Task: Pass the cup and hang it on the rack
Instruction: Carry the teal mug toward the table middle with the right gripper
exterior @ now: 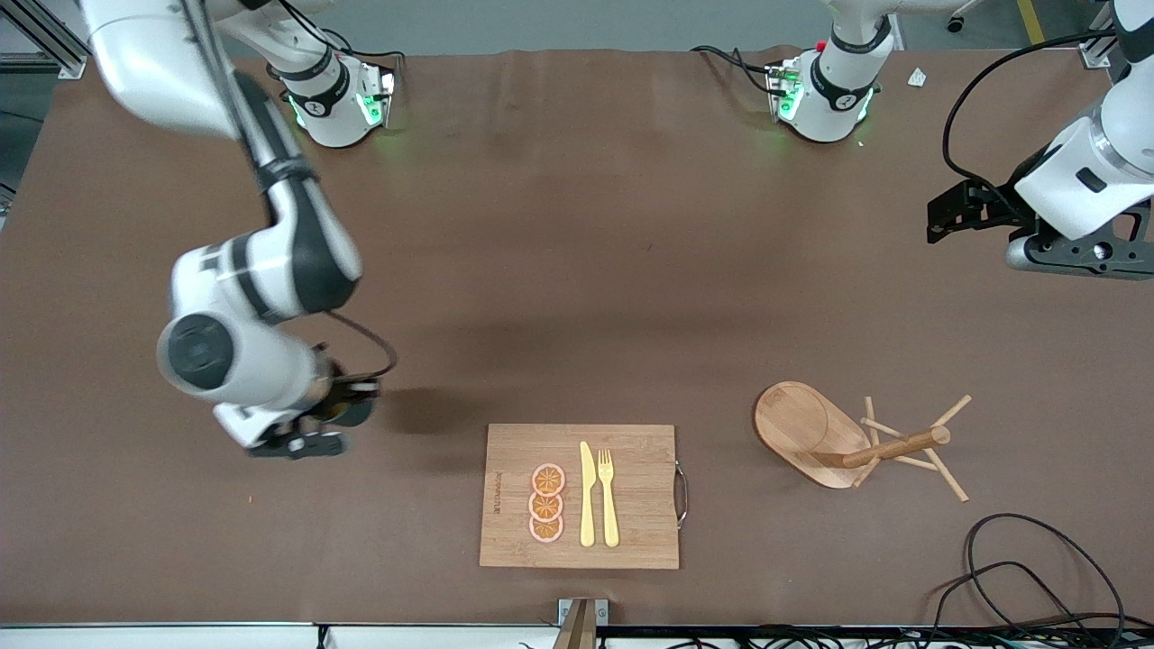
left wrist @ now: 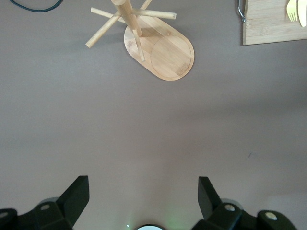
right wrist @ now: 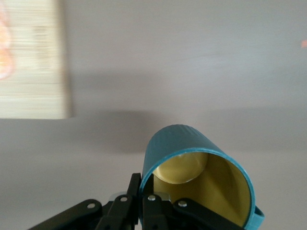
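My right gripper (right wrist: 144,203) is clamped on the wall of the small teal ribbed cup with the yellow inside (right wrist: 199,179), one finger inside the rim and one outside. In the front view the cup (exterior: 347,410) is mostly hidden under the right wrist, at the right arm's end of the table beside the rectangular bamboo cutting board (exterior: 631,496). It has left the brown table surface (exterior: 577,270).

My left gripper (left wrist: 144,194) hangs with its fingers spread wide and nothing between them, up over the left arm's end of the table. That arm is waiting.

The light wooden mug rack with oval base, post and thin pegs (exterior: 852,442) stands near the board toward the left arm's end, all pegs bare.

Progress, as I judge it: the pick-up grasp is made. Left to do: carry the cup toward the middle, set it down on the table, release, pick it up with the left gripper, then hang it by the handle on a peg.
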Available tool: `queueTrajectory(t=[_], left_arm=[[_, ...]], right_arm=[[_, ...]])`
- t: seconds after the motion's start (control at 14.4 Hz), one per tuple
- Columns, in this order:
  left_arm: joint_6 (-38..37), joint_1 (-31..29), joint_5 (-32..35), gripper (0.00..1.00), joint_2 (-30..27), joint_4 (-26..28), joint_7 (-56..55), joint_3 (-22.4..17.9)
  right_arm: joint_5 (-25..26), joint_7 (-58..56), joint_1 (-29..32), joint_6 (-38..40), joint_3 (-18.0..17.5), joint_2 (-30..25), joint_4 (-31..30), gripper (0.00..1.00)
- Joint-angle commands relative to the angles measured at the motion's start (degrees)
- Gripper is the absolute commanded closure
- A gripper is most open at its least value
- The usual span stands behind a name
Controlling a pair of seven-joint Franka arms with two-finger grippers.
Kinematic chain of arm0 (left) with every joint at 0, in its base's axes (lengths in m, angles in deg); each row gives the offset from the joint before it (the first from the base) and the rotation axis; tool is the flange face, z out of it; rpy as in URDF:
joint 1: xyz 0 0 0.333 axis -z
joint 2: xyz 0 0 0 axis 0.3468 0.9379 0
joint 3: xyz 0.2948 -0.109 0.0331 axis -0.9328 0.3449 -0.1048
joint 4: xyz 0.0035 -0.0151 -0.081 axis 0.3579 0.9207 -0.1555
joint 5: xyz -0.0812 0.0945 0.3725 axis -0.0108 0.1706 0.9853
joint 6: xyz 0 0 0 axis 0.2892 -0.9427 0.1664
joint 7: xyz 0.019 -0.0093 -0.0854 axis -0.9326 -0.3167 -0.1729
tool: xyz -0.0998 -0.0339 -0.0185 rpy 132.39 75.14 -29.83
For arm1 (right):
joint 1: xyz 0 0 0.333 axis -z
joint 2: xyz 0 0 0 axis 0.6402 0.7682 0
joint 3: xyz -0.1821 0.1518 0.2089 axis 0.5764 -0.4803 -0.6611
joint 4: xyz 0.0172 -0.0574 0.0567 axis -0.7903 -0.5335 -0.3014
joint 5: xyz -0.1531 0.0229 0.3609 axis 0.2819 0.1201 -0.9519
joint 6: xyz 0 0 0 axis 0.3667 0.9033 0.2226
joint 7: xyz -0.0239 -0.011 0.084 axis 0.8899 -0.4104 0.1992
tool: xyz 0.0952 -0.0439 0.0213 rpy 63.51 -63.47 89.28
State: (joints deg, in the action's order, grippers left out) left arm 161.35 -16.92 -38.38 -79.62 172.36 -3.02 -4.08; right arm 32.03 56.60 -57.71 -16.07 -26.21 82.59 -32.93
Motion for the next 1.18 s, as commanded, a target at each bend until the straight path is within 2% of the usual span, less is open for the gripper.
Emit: queueTrajectory(t=[0.0, 0.21, 0.42, 0.55, 0.83, 1.11], left_arm=[[-0.3, -0.2, -1.0, 0.00, 0.5, -1.2, 0.9, -0.1], [-0.3, -0.2, -1.0, 0.00, 0.5, -1.2, 0.9, -0.1], [-0.3, -0.2, -1.0, 0.00, 0.5, -1.2, 0.9, 0.0], [-0.3, -0.2, -1.0, 0.00, 0.5, -1.2, 0.9, -0.1], [-0.3, -0.1, -1.0, 0.00, 0.5, -1.2, 0.9, 0.0], [-0.3, -0.1, -0.9, 0.00, 0.4, -1.2, 0.8, 0.0]], right_arm=[[-0.2, 10.0, -10.4, 0.5, 0.9, 1.1, 4.8, 0.99], [-1.2, 20.9, -20.3, -3.1, 0.9, 4.3, 10.1, 0.99], [-1.1, 27.6, -27.2, -14.5, 1.0, 7.7, 10.8, 0.98], [-1.1, 29.6, -29.4, -19.1, 1.0, 10.1, 10.8, 0.98], [-1.1, 36.1, -32.0, -19.2, 1.0, 18.4, 16.5, 0.99], [-1.1, 38.6, -33.7, -19.0, 1.2, 20.9, 16.9, 0.98]])
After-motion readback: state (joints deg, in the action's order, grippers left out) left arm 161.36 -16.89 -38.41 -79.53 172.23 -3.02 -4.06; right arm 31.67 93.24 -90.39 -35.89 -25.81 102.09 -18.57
